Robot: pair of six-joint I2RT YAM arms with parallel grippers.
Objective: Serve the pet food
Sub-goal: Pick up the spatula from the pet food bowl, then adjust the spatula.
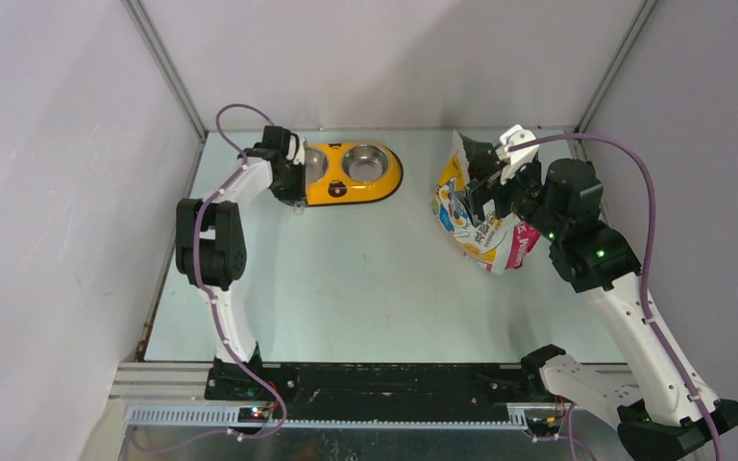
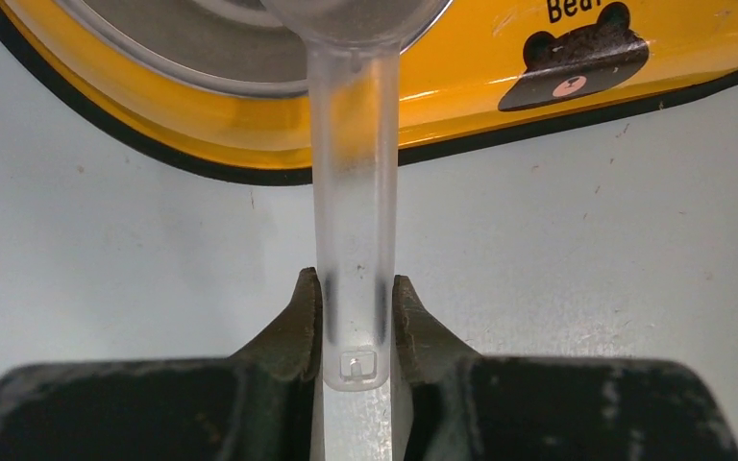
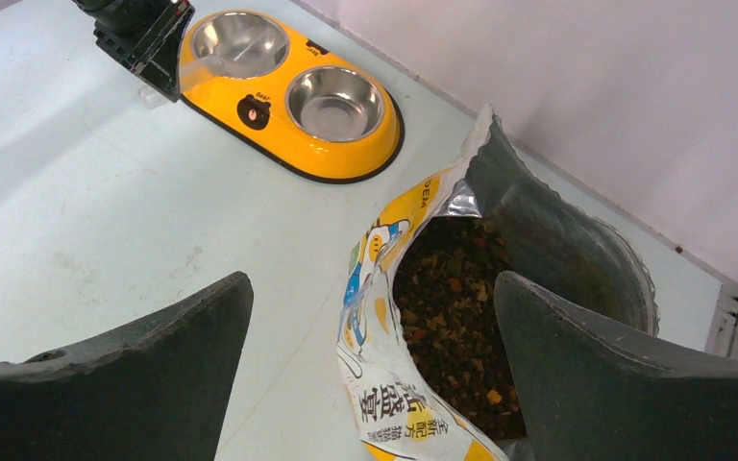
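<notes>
Up at the top edge of the left wrist view, the scoop (image 2: 354, 192) is cut off with barely any of its bowl shown. The feeder (image 2: 442, 96) is cropped to one rim, its printed word sliced through. From above, the scoop cannot be made out, and the feeder's left-side bowl (image 1: 317, 165) is partly covered by the left arm (image 1: 240, 187). Now the right wrist view: the bag (image 3: 375, 288) is clipped by the bottom edge, and some pet food (image 3: 447, 317) is hidden behind the finger (image 3: 615, 384) at lower right.
</notes>
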